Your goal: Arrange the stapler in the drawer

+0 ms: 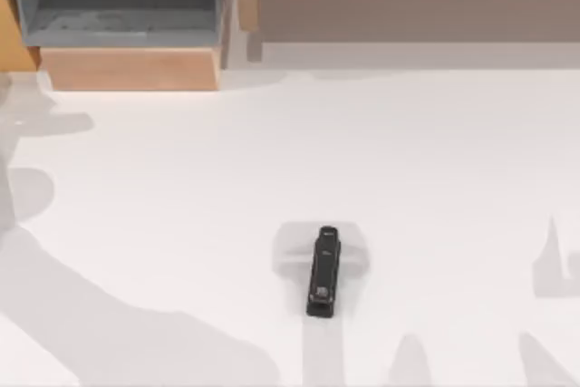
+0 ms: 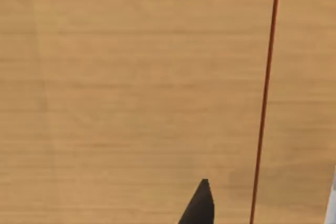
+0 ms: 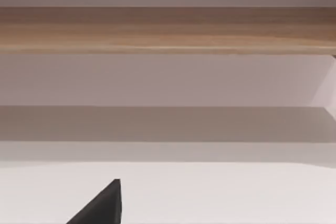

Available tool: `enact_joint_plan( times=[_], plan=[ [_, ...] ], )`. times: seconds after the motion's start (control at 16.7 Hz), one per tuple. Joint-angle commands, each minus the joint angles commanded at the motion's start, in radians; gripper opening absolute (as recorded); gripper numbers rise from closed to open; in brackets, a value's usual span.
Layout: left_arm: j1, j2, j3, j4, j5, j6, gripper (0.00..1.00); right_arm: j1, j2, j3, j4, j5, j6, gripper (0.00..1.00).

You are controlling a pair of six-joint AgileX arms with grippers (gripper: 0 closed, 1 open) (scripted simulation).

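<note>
Top view, from above the white surface (image 1: 181, 206): the stapler (image 1: 323, 271), small, narrow and black, lying flat a little right of centre toward the near edge, long axis running almost straight front to back, tiny pale marks on its upper face. Ringed by a soft grey shadow and touched by nothing. Well apart from it, at the far left corner, the drawer (image 1: 127, 70), pulled open, with grey inner walls and floor exposed behind a light tan wooden front panel. Just beside the drawer, along the far edge to the right, a long wooden unit (image 1: 408, 6) with a grey-brown face. Broad arm shadows across the left side of the surface and narrow pointed ones at the lower right.

Left wrist view: left gripper (image 2: 202, 208), a single dark tip at the frame's edge, close against a light wood-grain panel (image 2: 131, 77) crossed by a thin red line (image 2: 265, 98). Impossible to tell which piece of furniture the panel belongs to.

Right wrist view: right gripper (image 3: 102, 208), again one dark tip, low over the surface (image 3: 210, 192) and facing the long wooden unit (image 3: 168, 27), with shade beneath its wooden ledge.

Released or clenched: cannot tell for either set of jaws. Stapler out on the open surface, not in the drawer.
</note>
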Motion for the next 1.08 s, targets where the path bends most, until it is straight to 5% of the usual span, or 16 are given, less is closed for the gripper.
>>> enact_joint_plan(
  times=[0.3,1.08],
  plan=[
    [0.0,0.0,0.0,0.0,0.0,0.0,0.0,0.0,0.0,0.0,0.0,0.0,0.0,1.0],
    [0.016,-0.04,-0.1,0.045,0.038,-0.005,0.0,0.0,0.0,0.0,0.0,0.0,0.0,1.0]
  ],
)
